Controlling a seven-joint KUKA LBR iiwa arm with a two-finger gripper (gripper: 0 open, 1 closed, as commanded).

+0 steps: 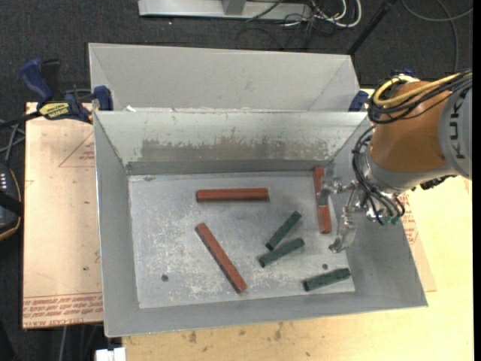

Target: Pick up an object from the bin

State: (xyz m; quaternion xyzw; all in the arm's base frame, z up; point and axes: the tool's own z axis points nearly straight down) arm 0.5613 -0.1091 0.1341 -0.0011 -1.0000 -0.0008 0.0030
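My gripper hangs low at the right side of the bin, its fingers spread open with nothing held between them. A red-brown bar lies lengthwise along the right wall, just left of the fingers and partly under them. Below the gripper, a dark green bar rests near the front right corner. Two more dark green bars, one slanted and one flatter, lie close together to the gripper's left.
A red-brown bar lies level in the middle toward the back. Another red-brown bar slants across the middle front. The arm with its orange cover and cables reaches over the bin's right rim.
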